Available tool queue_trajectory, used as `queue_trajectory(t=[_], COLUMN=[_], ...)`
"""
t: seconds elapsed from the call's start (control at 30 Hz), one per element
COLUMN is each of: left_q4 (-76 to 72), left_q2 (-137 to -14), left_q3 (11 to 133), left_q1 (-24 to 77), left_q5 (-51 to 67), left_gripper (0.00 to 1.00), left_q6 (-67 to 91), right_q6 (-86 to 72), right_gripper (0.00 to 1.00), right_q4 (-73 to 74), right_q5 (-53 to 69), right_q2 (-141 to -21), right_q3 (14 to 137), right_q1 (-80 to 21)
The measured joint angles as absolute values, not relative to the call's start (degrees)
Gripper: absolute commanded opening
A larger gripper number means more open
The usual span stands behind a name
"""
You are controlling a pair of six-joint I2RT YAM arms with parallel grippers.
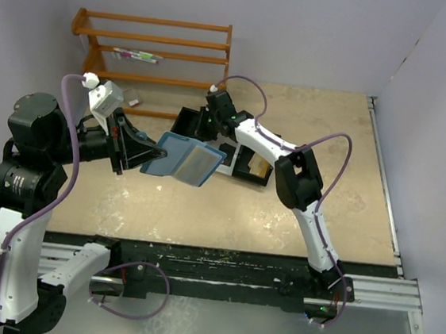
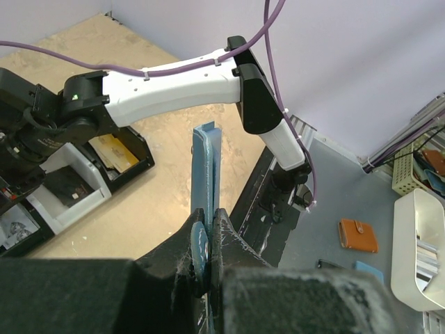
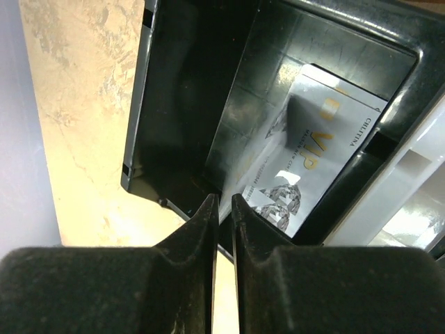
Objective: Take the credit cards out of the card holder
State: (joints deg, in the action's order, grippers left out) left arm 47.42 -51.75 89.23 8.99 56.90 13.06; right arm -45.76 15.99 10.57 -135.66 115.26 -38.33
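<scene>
Sitting at the drop-off step, by the look of it. Right gripper [image 3: 221, 202] hanging low over the black tray [image 3: 139, 125], jaws parted by only a thin slit, nothing visibly between them. Pale VIP-printed card [image 3: 313, 153] lying inside that compartment, lower corner just beside the fingertips; not possible to say whether touching.

Left gripper [image 2: 208, 229] pinching the card holder [image 2: 205, 167] by one edge, jaws pressed onto the blue cover. Holding it up between the two arms, just in front of the tray, seemingly clear of the table.

Holder showing unfolded in the top view, pocket side facing up toward the camera. Long axis running left to right, free end pointing at the right arm. Showing edge-on from the left wrist, sticking straight out from the jaws.

Gold-tan card [image 1: 200, 163] sitting in the pocket at the free end, long axis apparently running far to near, across the holder's length. So judging the task as partly done, with at least that card left to pull.

Next move calling for:
- lifting the right gripper out of the tray and spreading the jaws wider
- swinging over to the holder's free end
- coming in flat to the card's exposed edge, pinching only the card
- pulling along the pocket opening while keeping the left pinch firm
</scene>
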Motion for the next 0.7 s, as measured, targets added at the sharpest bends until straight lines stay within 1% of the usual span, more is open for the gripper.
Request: queue_trajectory(t=[0.13, 0.23, 0.3, 0.43, 0.6, 0.7], left_q4=[47.37, 47.40, 47.40, 47.40, 47.07, 46.28], left_q2=[-51.75, -51.75, -51.77, -51.79, -51.90, -51.94], left_q3=[89.25, 89.34, 89.43, 89.47, 89.47, 89.47], left_q1=[8.99, 9.02, 8.99, 9.02, 8.99, 8.99], left_q5=[56.90, 56.86, 56.86, 56.86, 56.88, 56.97], left_gripper=[0.00, 0.00, 0.00, 0.00, 0.00, 0.00], left_q6=[13.08, 13.08, 13.08, 13.08, 13.98, 14.68], right_q6=[-45.43, -45.39, -45.32, -45.23, -44.01, -43.35], right_gripper=[0.27, 0.29, 0.31, 0.43, 0.59, 0.69], right_q4=[16.14, 16.47, 16.69, 16.32, 11.60, 4.49], right_q5=[9.45, 8.23, 7.03, 5.41, 6.22, 9.61], right_q2=[-135.09, -134.10, -132.99, -129.27, -117.84, -106.04], right_q3=[115.13, 114.65, 113.80, 110.24, 100.16, 89.21], right_q1=[-38.48, -38.52, -38.52, -38.50, -38.50, -38.48])
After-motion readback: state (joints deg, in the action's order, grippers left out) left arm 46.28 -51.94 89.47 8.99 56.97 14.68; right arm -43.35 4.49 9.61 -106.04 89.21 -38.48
